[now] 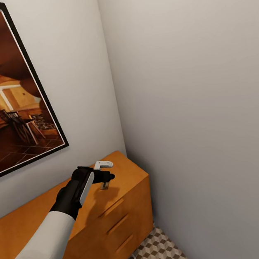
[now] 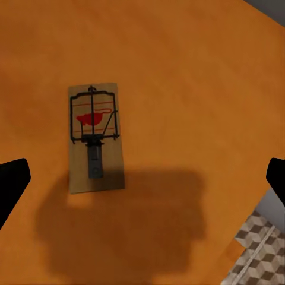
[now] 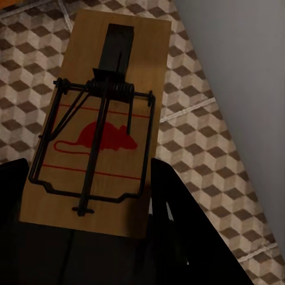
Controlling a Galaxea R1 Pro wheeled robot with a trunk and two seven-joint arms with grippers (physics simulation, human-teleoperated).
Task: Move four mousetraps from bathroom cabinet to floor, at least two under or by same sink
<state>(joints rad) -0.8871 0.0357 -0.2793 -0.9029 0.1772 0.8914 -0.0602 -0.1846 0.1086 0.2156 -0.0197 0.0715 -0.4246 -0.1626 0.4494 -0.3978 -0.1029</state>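
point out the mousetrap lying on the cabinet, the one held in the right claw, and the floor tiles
mousetrap on the cabinet [image 2: 95, 138], left wrist view, on its wire spring over the red mark
mousetrap in the right claw [image 3: 98, 133], right wrist view, on the red mouse print
bathroom floor [image 3: 202, 154], right wrist view, on a cube-pattern tile

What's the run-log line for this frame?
left claw: open above mousetrap on cabinet | right claw: shut on second mousetrap over bathroom floor

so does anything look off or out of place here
Nothing stands out. One small brown wooden mousetrap lies flat on the orange-brown wooden cabinet below the open left gripper; the right gripper holds another mousetrap above the cube-patterned tile floor.
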